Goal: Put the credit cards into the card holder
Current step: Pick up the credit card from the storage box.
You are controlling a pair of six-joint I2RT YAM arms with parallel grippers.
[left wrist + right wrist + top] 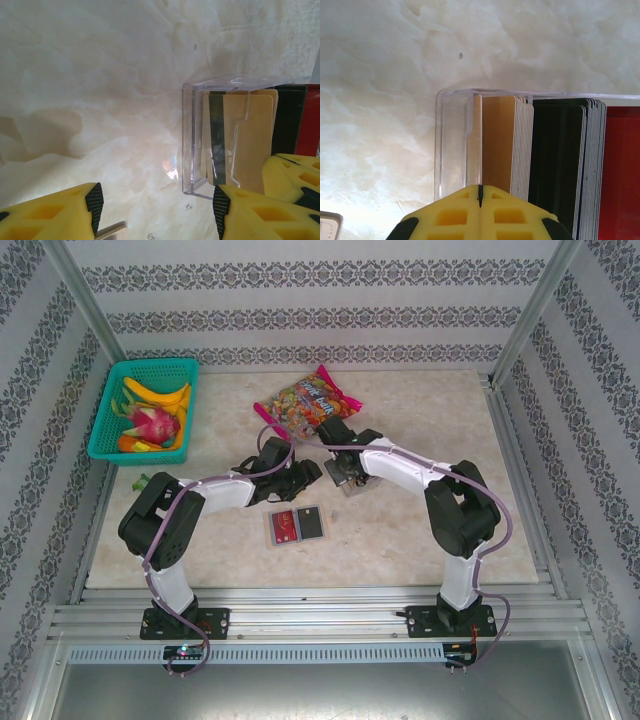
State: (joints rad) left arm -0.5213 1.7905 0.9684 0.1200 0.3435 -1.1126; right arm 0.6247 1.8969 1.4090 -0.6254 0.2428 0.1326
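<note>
Right claw (480, 192), pinched together, hides the tan cards' (497, 140) lower ends in the clear rack (451, 140); left claw (156, 202) gapes wide.

You see left gripper (156, 212) low in frame, yellow fingers (50, 215) spread wide, mostly pale marbled table (100, 100) between them. Clear rack (187, 140) stands at right, just beyond right-hand finger. Tan cards (255, 140) upright inside it, one showing dark stripe. Black cards (287, 120) beside them, red card (311, 120) at frame edge. Second yellow piece (295, 172) overlaps black cards' lower end. Small pale corner (112, 231) at bottom edge, too cropped for you to identify.
</note>
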